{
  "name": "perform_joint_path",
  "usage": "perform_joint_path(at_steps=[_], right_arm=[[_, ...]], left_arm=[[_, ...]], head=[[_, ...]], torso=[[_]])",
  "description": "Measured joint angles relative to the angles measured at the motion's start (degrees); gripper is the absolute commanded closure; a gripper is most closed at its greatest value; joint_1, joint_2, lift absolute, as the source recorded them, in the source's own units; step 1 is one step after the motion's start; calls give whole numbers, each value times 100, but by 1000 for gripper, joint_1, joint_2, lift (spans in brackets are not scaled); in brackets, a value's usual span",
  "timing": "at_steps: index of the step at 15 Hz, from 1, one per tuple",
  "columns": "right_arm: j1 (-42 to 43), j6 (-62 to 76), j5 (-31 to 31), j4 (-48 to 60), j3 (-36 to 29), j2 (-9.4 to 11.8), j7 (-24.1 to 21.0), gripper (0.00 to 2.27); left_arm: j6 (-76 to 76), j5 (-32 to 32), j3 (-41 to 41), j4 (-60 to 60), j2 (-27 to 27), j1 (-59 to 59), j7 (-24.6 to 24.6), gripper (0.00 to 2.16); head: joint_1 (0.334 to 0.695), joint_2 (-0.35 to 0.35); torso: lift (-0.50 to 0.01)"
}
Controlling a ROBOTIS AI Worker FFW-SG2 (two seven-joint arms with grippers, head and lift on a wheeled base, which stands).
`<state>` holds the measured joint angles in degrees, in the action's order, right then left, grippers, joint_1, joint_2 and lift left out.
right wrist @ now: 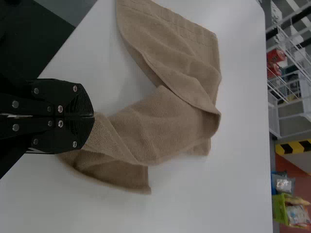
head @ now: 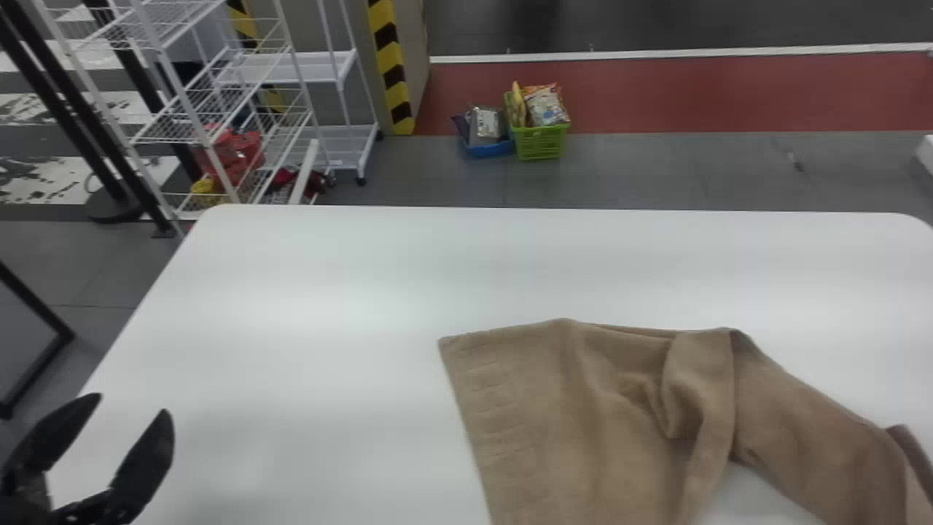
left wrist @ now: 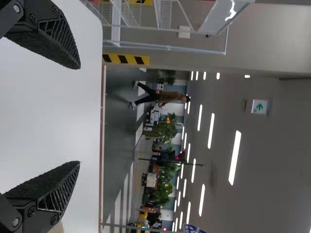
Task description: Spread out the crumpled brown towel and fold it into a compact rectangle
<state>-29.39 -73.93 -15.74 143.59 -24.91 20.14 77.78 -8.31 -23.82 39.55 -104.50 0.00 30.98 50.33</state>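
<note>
The right gripper (right wrist: 93, 116), closed, pinches the towel (right wrist: 165, 126), probably to pull it flat. The left gripper (head: 133, 403) gapes wide, empty, by the table's (head: 149, 328) left edge.

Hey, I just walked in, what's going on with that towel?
A robot is working on a brown towel on a white table. Its right gripper is closed on one end, while its left gripper is open and empty near the table's left edge. The towel is partly spread: fairly flat on the left, rumpled and twisted toward the right, not yet folded.
</note>
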Motion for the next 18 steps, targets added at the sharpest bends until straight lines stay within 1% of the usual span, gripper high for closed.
perform_joint_path(at_steps=[1,2,3,5,7,8,12,14,16,17,18], right_arm=[[-109,78,-286,115,348,20,0,1332],[-249,188,-516,220,632,106,0,1332],[-418,288,-637,321,805,254,0,1332],[-883,405,-728,625,956,708,0,1332],[-1310,449,-787,848,962,1150,0,1332],[-1465,486,-870,908,929,1265,0,1332],[-1893,777,-1475,894,812,1495,0,1332],[-2018,906,-1731,786,595,1564,0,1332],[-2003,987,-1815,475,108,1587,0,1332],[-1940,995,-1852,267,-111,1617,0,1332],[-1848,997,-1886,66,-265,1646,0,1332]], left_arm=[[1,0,8,0,0,3,1,124],[3,0,24,4,0,4,2,124],[5,-5,40,18,0,4,1,124],[7,-22,62,50,0,4,1,124],[8,-22,52,69,0,-3,-3,124],[9,-16,38,88,0,-16,-6,124],[7,-9,5,180,0,-55,-7,124],[1,-9,7,207,0,-60,-10,124],[1,-9,8,231,0,-71,-8,124],[1,-9,8,240,0,-80,-7,124],[1,-9,7,243,0,-83,-5,124]], head=[[695,250],[695,276],[695,315],[695,341],[695,350],[695,343],[695,292],[695,231],[695,153],[695,65],[695,25]], torso=[[-127],[-127],[-127],[-127],[-127],[-127],[-127],[-127],[-127],[-127],[-127]])
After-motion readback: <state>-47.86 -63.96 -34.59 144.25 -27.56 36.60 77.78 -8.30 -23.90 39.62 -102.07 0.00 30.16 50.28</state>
